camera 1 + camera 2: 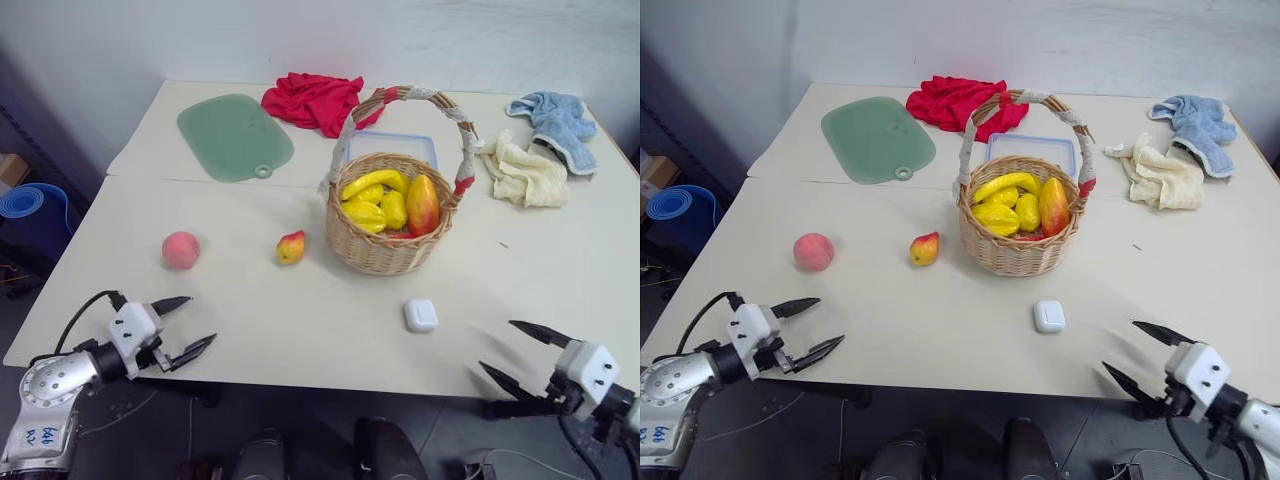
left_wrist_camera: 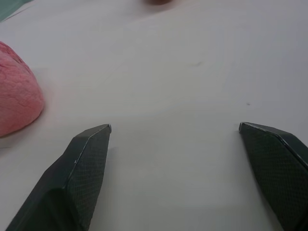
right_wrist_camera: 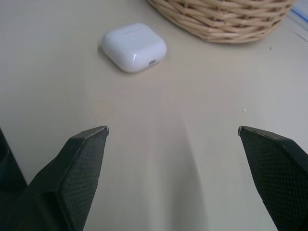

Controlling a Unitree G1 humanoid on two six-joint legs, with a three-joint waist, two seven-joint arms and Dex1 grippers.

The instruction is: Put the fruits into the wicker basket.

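- Tan woven wicker basket [image 1: 385, 250] with a tall arched handle wrapped in white and red cloth stands upright near the middle of the cream table [image 1: 300, 330]; it already holds several yellow fruits [image 1: 372, 200] and one red-and-yellow fruit [image 1: 423, 203].
- Round fuzzy pink peach [image 1: 181, 250] lies on the table well to the left of the basket, apart from everything else.
- Small pointed red-and-yellow mango-like fruit [image 1: 290, 246] lies between the peach and the basket, near the basket's wall but not touching it.
- Small white rounded case [image 1: 420, 315] sits on the table near the basket, toward the robot.
- Clear blue-rimmed rectangular container [image 1: 392, 146] stands just behind the basket; a red cloth [image 1: 315, 100] and a green cutting mat [image 1: 234, 137] lie behind and to its left, a cream towel [image 1: 527, 172] and a blue cloth [image 1: 556, 122] to its right.
- Left gripper [image 1: 186, 326] hovers at the table's near edge, near the peach, fingers spread wide, holding nothing.
- Right gripper [image 1: 523, 352] hovers off the near edge, beyond the white case from the basket, fingers wide apart and empty.
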